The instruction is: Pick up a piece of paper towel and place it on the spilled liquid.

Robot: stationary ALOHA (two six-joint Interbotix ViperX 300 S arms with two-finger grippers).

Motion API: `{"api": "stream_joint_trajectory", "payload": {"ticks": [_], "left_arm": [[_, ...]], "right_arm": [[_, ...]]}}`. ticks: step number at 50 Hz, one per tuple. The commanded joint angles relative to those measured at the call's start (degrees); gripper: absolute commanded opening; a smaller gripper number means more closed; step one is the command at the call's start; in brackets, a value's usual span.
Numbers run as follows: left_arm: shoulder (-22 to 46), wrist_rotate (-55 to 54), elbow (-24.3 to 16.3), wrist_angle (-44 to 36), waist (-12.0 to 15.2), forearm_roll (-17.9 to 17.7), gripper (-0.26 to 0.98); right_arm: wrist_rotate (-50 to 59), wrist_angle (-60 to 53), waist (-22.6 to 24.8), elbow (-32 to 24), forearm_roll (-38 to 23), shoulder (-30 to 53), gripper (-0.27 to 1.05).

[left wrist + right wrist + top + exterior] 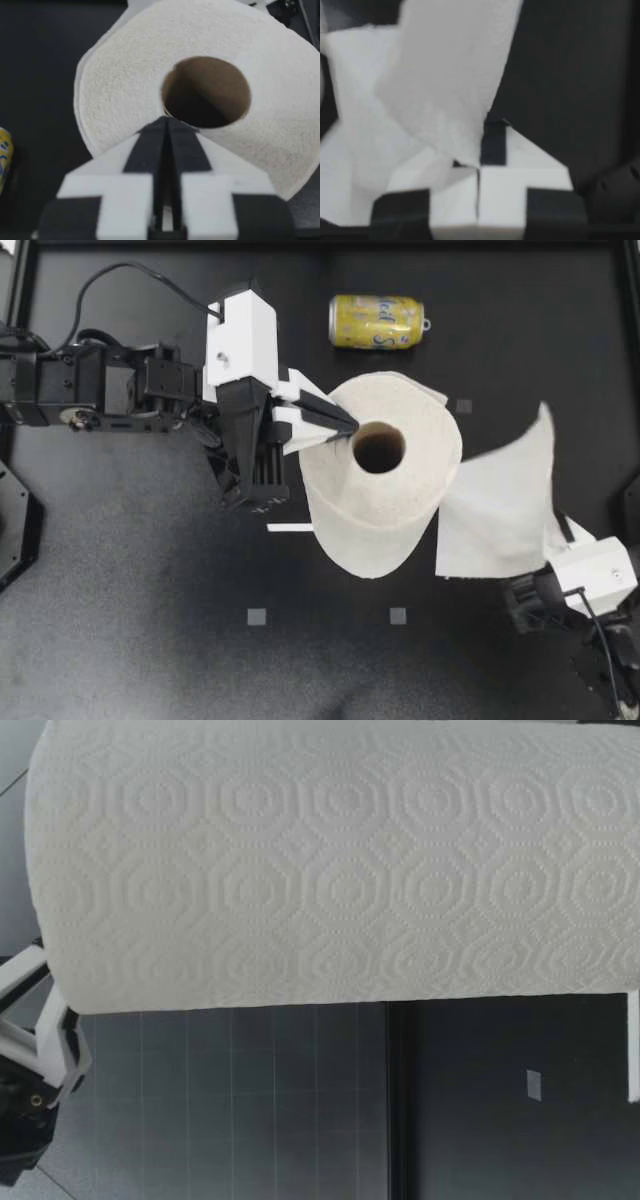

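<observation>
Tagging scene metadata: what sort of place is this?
Likely a lab robot bench, not a home: black table with grey marker squares, my left gripper at a paper towel roll, my right gripper holding a sheet, a yellow can.

Embossed paper, matt table.
The paper towel roll point(380, 510) is white paper embossed with rings, around a brown cardboard core point(210, 75); its loose sheet point(500, 505) looks thin and soft. The can point(377, 321) is glossy metal; the table point(150, 640) matt black, finely grained.
</observation>
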Motion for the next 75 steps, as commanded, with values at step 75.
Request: {"api": "stream_joint_trajectory", "payload": {"ticks": [75], "left_arm": [[-9.1,1.5,9.5,-36.4,-1.4,1.1,0.1]], "right_arm": [[-24.4,-65.0,-70.5,23.1,-37.8,-32.5,-0.17]]}}
